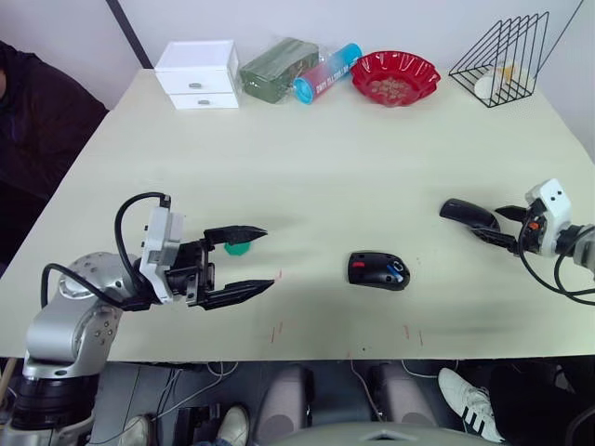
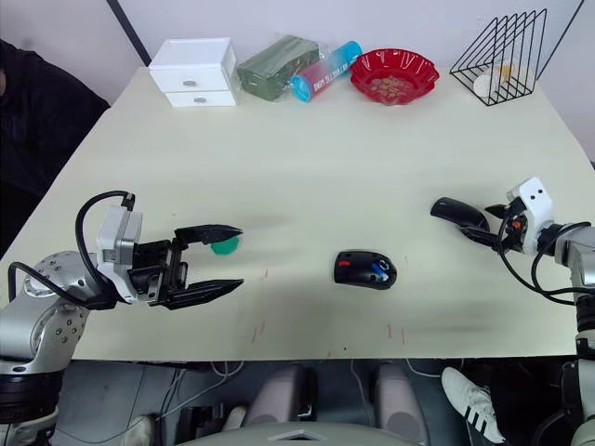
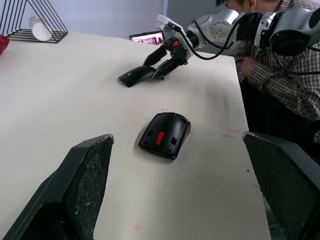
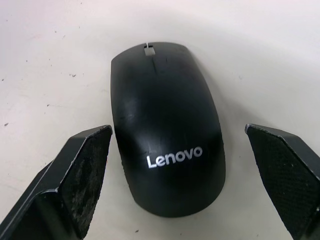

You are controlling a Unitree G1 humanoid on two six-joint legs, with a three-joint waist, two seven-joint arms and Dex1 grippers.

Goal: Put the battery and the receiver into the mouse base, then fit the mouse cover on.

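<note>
Silver-grey jointed arms, looping black cables, white wrist camera blocks; left gripper (image 1: 249, 263), right gripper (image 4: 180, 180): black textured fingers.

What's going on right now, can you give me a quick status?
Left gripper open, empty, by a green disc. Right gripper open, straddling the mouse cover, not gripping. Mouse base mid-table, battery looks seated. Nothing in the way.

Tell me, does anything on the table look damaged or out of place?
Nothing looks damaged or spilled. The mouse base lies open, apart from the mouse cover, which rests flat on the table between the right gripper's open jaws.
</note>
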